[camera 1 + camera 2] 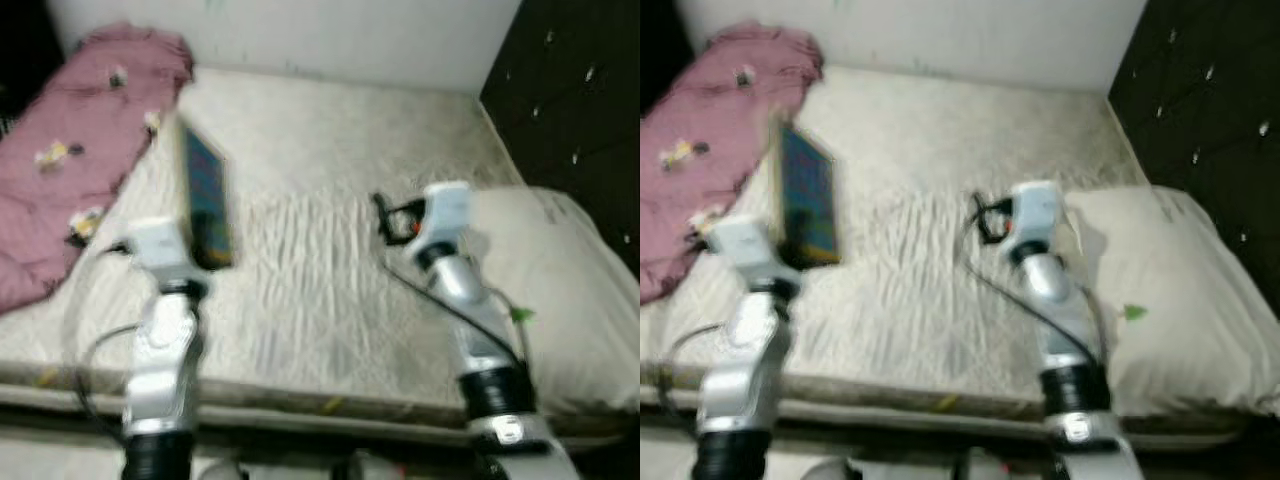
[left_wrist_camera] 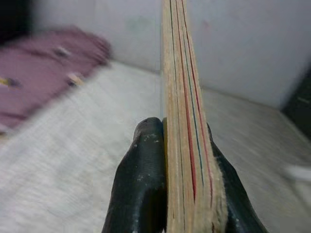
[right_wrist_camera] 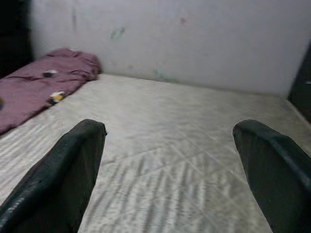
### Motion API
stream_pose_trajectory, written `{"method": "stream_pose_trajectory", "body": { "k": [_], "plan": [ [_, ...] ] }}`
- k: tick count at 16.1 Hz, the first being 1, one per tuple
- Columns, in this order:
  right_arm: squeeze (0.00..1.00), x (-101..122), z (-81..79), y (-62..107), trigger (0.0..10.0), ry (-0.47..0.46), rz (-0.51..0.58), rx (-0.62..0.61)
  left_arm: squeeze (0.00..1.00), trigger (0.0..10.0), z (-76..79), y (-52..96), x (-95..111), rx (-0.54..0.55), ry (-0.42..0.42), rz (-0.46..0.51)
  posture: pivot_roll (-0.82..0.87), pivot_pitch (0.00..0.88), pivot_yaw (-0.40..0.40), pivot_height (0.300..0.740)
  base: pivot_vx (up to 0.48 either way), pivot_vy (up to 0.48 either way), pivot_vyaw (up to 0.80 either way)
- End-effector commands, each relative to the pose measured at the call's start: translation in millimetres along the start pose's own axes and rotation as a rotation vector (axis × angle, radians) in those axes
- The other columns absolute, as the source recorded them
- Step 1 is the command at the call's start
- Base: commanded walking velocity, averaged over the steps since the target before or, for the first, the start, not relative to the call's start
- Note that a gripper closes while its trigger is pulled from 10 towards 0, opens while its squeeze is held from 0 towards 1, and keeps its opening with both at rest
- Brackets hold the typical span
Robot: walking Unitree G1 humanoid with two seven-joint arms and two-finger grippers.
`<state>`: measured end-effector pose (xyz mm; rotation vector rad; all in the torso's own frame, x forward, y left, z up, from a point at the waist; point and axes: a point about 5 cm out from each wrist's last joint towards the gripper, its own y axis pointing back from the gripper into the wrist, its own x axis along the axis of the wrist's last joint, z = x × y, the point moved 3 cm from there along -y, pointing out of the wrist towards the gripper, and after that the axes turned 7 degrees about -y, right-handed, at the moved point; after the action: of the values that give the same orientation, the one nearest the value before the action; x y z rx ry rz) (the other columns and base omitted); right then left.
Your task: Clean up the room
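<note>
My left gripper (image 2: 187, 145) clamped on book (image 1: 205, 195), edge-up, lifted off mattress (image 1: 320, 290) for carrying. My right gripper (image 3: 170, 160) open, empty, above mattress.

A bare, off-white quilted mattress (image 1: 330, 270) is seen across the middle of the head view. A pink blanket (image 1: 70, 150) with small pale motifs is heaped on it at ten o'clock. A cream pillow (image 1: 560, 290) lies at four o'clock. A white wall (image 1: 330, 35) is seen at twelve o'clock, a dark tufted panel (image 1: 580, 100) at two.
</note>
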<state>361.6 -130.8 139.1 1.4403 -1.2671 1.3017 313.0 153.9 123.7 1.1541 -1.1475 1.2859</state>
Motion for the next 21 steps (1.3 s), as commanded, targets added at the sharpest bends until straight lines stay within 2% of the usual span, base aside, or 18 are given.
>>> {"method": "stream_pose_trajectory", "body": {
  "k": [1,2,5,6,7,9,10,13,21],
  "plan": [
    [0.00,3.0,-5.9,-3.3,10.0,-0.001,0.006,0.010,0.00,10.0,-9.9,-0.2,13.2,0.010,-0.015,0.056,-0.02,0.000,-0.062,0.740,0.000,0.000,-0.80],
    [0.00,3.4,-5.4,-3.6,10.0,0.000,0.007,0.009,0.00,10.0,-10.6,0.1,15.0,0.002,-0.024,0.069,-0.02,0.000,-0.067,0.740,0.000,0.000,-0.80],
    [0.00,-0.7,-7.5,-1.4,10.0,0.000,-0.009,-0.002,0.00,10.0,-21.4,-0.1,24.9,0.072,-0.108,0.112,-0.01,0.000,-0.068,0.740,0.000,0.000,-0.14],
    [0.00,-4.0,-11.4,1.2,10.0,0.003,-0.018,0.006,0.00,10.0,-21.7,0.4,23.5,0.073,-0.093,0.092,0.00,0.000,-0.062,0.740,0.000,0.000,0.00],
    [0.00,-6.3,-13.1,2.0,10.0,0.001,-0.024,0.006,0.00,10.0,-17.5,2.5,25.0,0.034,-0.041,0.096,0.00,0.000,-0.058,0.740,0.000,0.000,0.00],
    [0.00,-8.4,-8.5,-0.1,10.0,-0.002,-0.035,-0.011,0.00,10.0,-14.0,2.8,19.7,0.019,-0.056,0.068,0.00,0.000,-0.053,0.740,0.000,0.000,0.00],
    [0.00,-7.8,-7.7,-0.4,10.0,-0.004,-0.035,-0.012,0.00,10.0,-14.2,2.4,19.0,0.026,-0.096,0.064,-0.01,0.000,-0.051,0.740,0.000,0.000,0.00],
    [0.00,-10.0,-1.8,2.8,10.0,0.000,-0.040,-0.030,0.00,10.0,-14.1,3.7,17.1,0.024,-0.068,0.064,-0.01,0.000,-0.050,0.740,0.000,0.000,0.00],
    [0.00,-12.4,1.5,4.8,10.0,0.016,-0.055,-0.027,0.00,10.0,-11.1,4.4,15.1,0.020,-0.055,0.061,-0.02,0.000,-0.063,0.740,0.000,-0.279,0.00]
  ]
}}
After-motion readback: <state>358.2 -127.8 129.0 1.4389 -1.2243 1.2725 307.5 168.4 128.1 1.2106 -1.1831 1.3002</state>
